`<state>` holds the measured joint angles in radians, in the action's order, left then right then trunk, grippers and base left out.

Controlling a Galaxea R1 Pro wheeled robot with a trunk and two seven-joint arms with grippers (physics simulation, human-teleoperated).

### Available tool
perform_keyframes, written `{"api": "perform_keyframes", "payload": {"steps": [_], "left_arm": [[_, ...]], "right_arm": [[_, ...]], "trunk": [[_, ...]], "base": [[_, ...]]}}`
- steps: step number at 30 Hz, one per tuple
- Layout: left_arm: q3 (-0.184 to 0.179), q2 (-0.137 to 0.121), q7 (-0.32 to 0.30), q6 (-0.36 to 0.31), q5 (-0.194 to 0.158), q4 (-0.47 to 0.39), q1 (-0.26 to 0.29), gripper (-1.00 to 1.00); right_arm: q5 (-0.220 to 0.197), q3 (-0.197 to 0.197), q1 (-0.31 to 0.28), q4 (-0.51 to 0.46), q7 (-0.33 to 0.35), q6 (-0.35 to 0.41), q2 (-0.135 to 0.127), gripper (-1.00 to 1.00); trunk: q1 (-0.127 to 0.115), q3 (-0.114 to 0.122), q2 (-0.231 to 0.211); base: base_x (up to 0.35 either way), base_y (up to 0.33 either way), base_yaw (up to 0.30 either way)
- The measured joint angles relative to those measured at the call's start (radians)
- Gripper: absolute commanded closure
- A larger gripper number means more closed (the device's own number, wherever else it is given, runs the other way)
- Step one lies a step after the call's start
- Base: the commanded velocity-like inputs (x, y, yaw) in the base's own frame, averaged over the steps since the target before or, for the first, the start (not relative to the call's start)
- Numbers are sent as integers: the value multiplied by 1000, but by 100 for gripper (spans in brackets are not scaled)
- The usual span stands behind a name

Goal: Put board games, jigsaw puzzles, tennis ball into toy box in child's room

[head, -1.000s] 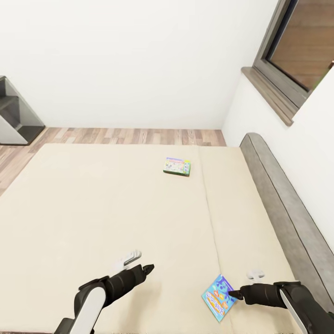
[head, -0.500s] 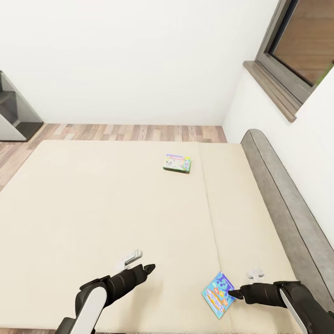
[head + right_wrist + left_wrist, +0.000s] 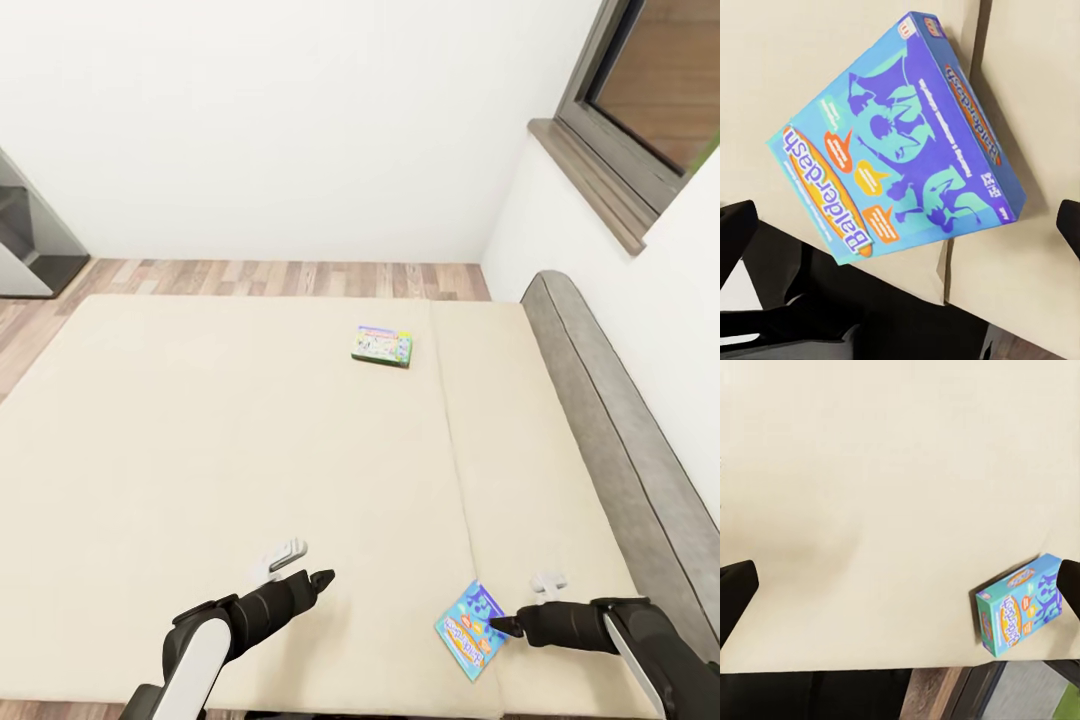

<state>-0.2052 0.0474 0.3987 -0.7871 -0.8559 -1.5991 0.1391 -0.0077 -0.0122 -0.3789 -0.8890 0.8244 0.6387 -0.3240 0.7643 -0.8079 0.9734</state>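
Right gripper (image 3: 497, 627) agape at blue Balderdash box (image 3: 470, 631), lower right; left gripper (image 3: 322, 578) agape over mattress (image 3: 200, 420).

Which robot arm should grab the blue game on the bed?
The right one, probably. Its tool sits open right beside the blue game, facing it. The left tool is further away across the bed.

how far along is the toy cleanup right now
Early, by this view. Nothing looks packed: the blue board game lies at the bed's near edge and the green-edged board game further up the mattress. The open right gripper hovers beside the blue one, not gripping; the left gripper is empty.
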Motion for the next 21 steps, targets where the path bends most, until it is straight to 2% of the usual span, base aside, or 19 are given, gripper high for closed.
{"api": "perform_keyframes", "payload": {"steps": [7,21], "left_arm": [[0,-1,0,0,1,1,-1,-100],[0,-1,1,2,2,2,-2,-100]], "right_arm": [[0,-1,-9,-4,58,-24,-22,-100],[1,-19,-14,-4,83,-50,-37,-100]], "trunk": [[0,-5,0],[0,-8,0]], "base": [[0,0,0],[0,0,0]]}}
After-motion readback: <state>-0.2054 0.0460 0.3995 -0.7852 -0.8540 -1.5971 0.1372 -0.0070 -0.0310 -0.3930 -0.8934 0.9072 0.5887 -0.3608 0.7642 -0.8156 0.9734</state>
